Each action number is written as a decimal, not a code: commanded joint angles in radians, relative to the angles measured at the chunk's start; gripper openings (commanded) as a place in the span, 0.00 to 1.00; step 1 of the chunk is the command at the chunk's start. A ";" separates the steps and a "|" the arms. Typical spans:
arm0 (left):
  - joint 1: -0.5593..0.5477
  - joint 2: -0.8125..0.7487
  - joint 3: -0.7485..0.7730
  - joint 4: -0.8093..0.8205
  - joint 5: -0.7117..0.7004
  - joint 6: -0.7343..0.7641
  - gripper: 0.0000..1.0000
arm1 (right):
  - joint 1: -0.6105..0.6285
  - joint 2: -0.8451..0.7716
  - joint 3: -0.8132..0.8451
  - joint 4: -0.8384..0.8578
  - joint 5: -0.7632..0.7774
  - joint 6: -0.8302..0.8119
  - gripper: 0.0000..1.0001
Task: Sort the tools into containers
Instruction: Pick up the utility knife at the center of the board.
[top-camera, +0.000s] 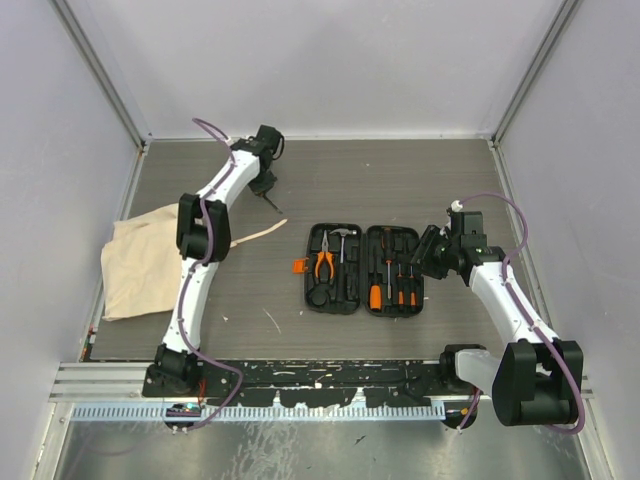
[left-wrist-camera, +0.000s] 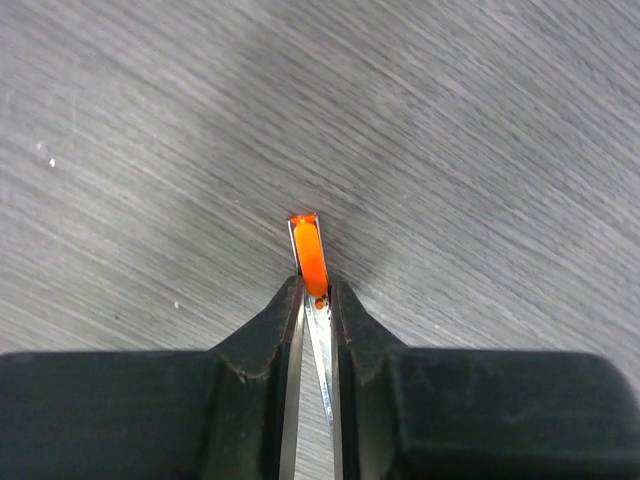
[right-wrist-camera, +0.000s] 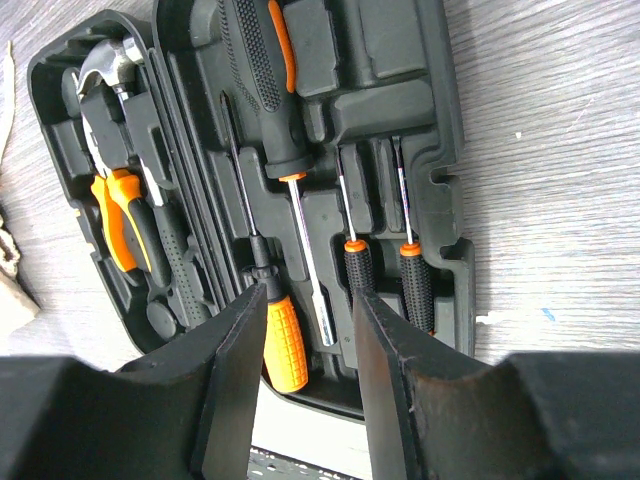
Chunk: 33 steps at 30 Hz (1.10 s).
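Grey wood-grained table (top-camera: 400, 190), boxed in by pale walls (top-camera: 330, 60). At its middle, a black tool case (top-camera: 363, 303), opened flat in two halves. In the left half, the hammer (top-camera: 345, 238), head toward the far end, and the orange-and-black pliers (top-camera: 322, 263) just beside it, both seated in moulded slots. In the right half, the screwdrivers (top-camera: 390, 280), laid side by side: one thick black-and-orange handle at the far end, one all-orange handle and two slim black ones with orange collars at the near end. Off at the left edge of the table, the beige cloth bag (top-camera: 140, 265), flat and rumpled, well apart from the case. Between bag and case, the bag's thin pale drawstring (top-camera: 262, 233) on the wood. Beyond the drawstring, toward the far wall, the left gripper (top-camera: 266, 188), pointed down at bare table. From the left wrist, fingers (left-wrist-camera: 268, 345) pressed together on the steel shaft of the thin orange-tipped driver (left-wrist-camera: 309, 252), orange tip jutting past the fingertips against plain wood grain. Cannot tell whether the tip touches the table. At the right edge of the case, the right gripper (top-camera: 432, 252), tilted toward the screwdriver half. From the right wrist, fingers (right-wrist-camera: 235, 365) standing apart above the near ends of the handles, gripping nothing.
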 joint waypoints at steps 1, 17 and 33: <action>-0.002 -0.041 -0.093 0.084 0.135 0.161 0.10 | 0.002 -0.012 0.004 0.005 -0.010 -0.008 0.46; -0.053 -0.321 -0.439 0.276 0.338 0.419 0.08 | 0.001 -0.026 0.010 0.014 0.001 0.026 0.46; -0.107 -0.557 -0.588 0.248 0.325 0.422 0.09 | 0.004 -0.082 -0.003 0.032 0.029 0.080 0.46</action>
